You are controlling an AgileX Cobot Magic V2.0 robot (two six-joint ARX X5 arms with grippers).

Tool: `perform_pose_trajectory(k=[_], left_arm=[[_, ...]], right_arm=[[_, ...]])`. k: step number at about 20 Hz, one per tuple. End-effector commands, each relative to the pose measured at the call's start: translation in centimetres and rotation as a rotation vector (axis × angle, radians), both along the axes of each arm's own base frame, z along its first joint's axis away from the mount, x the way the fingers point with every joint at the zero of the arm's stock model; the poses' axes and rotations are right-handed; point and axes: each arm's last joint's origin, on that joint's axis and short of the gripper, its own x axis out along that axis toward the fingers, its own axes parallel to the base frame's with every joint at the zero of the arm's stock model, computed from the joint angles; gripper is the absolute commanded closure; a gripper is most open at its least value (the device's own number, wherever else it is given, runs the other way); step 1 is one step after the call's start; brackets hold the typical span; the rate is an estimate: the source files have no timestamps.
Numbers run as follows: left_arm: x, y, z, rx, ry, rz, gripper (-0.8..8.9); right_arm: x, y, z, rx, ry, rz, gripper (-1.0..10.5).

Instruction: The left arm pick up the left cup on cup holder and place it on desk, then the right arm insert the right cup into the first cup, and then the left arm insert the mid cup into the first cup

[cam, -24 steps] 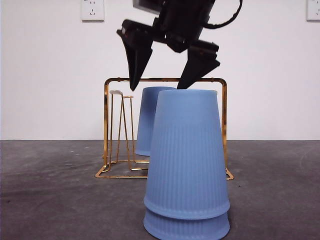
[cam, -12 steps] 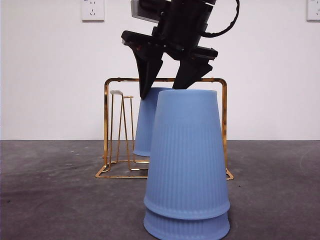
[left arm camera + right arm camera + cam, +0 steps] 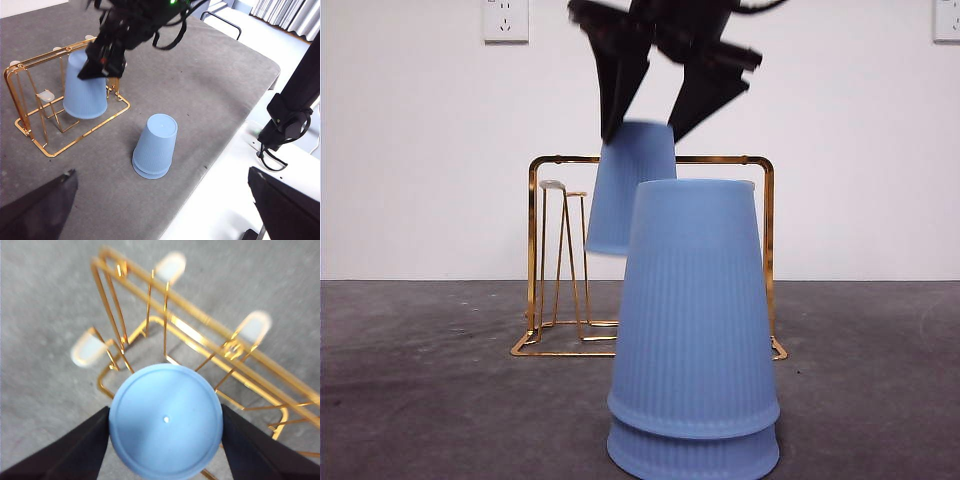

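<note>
The desk (image 3: pixel 420 380) is seen as a dark grey surface running across the front view, its far edge meeting the white wall (image 3: pixel 410 150). The cup holder (image 3: pixel 533 250) is stood on it, a gold wire frame whose right half is hidden behind the stack (image 3: pixel 693 330) in the front view. That stack, two blue cups nested upside down, is set on the desk in front of the holder and apart from it; only a narrow band of the lower cup is shown beneath the outer one. A third cup (image 3: pixel 630 190), also inverted, is held off the desk, its rim seen clear of the holder's base and its lower right side hidden by the stack. It is pinched near its closed end by the right gripper (image 3: pixel 643 128), one black jaw pressed to each side; the arm above is cut off by the frame and blurred. The left gripper (image 3: pixel 165 200) is kept well away from the holder, with only two dark jaw tips visible at the corners of its own view, spread wide with nothing between them.
</note>
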Motion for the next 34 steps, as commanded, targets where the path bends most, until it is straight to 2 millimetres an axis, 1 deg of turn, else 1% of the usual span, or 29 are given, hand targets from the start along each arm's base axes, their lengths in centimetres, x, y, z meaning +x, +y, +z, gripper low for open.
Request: perform_pose_trajectory(k=[1,7,10,12,15,18,21,24,26,27,30,32,34], left_arm=[[-0.1,0.1,0.5,-0.022,-0.007,-0.002,2.82],[-0.1,0.1,0.5,-0.025,-0.002,0.001,2.82],[-0.1,0.1,0.4,-0.025,0.004,0.003,2.82],[-0.1,0.1,0.4,-0.024,0.012,0.005,2.82],[-0.1,0.2,0.2,-0.011,0.024,0.008,2.82],[-0.1,0.1,0.3,-0.015,0.021,0.009,2.82],[0.0,0.2,0.3,-0.007,0.008,0.04,2.82],[0.0,0.2,0.3,-0.007,0.006,0.058,2.82],[0.0,0.2,0.3,-0.011,0.01,0.061,2.82],[0.0,0.2,0.3,-0.018,0.014,0.066,2.82],[0.0,0.2,0.4,-0.032,0.021,0.072,2.82],[0.1,0.2,0.5,-0.039,0.019,0.073,2.82],[0.1,0.1,0.5,-0.05,0.021,0.076,2.82]], right_arm=[[-0.4,0.3,1.7,0.021,-0.011,0.002,7.0],[-1.7,0.6,5.4,0.027,-0.021,0.038,7.0],[-2.6,0.2,7.6,0.032,-0.033,0.047,7.1],[-3.6,-0.6,8.9,0.027,-0.054,0.04,7.2],[-5.5,-2.6,10.5,0.027,-0.056,0.04,7.2],[-8.0,-4.7,11.9,0.016,-0.045,0.055,7.2],[-10.8,-6.0,12.8,0.008,-0.035,0.105,7.2],[-13.5,-6.3,12.6,0.047,-0.058,0.171,7.2],[-14.8,-6.4,11.8,0.069,-0.077,0.2,7.2],[-15.2,-6.5,11.1,0.06,-0.084,0.205,7.2],[-15.9,-6.3,8.7,0.057,-0.072,0.222,7.2],[-15.9,-5.8,7.2,0.049,-0.053,0.224,7.2],[-15.8,-5.5,6.1,0.031,-0.062,0.21,7.2]])
